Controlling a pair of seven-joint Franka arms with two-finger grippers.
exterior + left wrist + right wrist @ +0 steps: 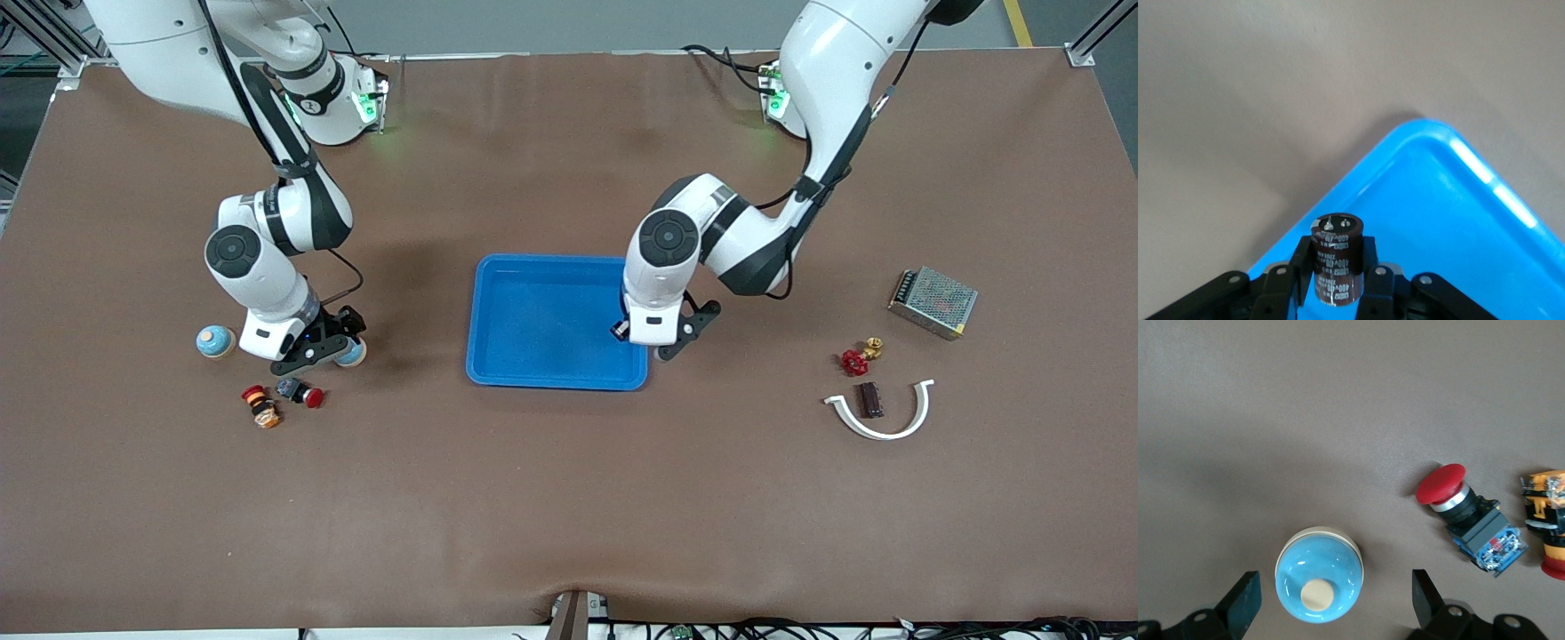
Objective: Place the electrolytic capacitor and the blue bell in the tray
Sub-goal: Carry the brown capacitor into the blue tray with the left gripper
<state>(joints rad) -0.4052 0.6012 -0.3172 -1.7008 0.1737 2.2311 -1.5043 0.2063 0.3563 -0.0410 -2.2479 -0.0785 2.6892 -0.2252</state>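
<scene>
Trouble could come at the right of centre in the front view, where the left gripper [642,341], clenched on the dark brown cylindrical electrolytic capacitor [1337,260], hangs over the rim of the bright blue shallow plastic tray [533,320] (let go here and it may roll out onto the table). At the left, the right gripper [331,348] straddles the glossy blue domed bell [1319,583], fingers spread; an off-centre squeeze could squirt it away
</scene>
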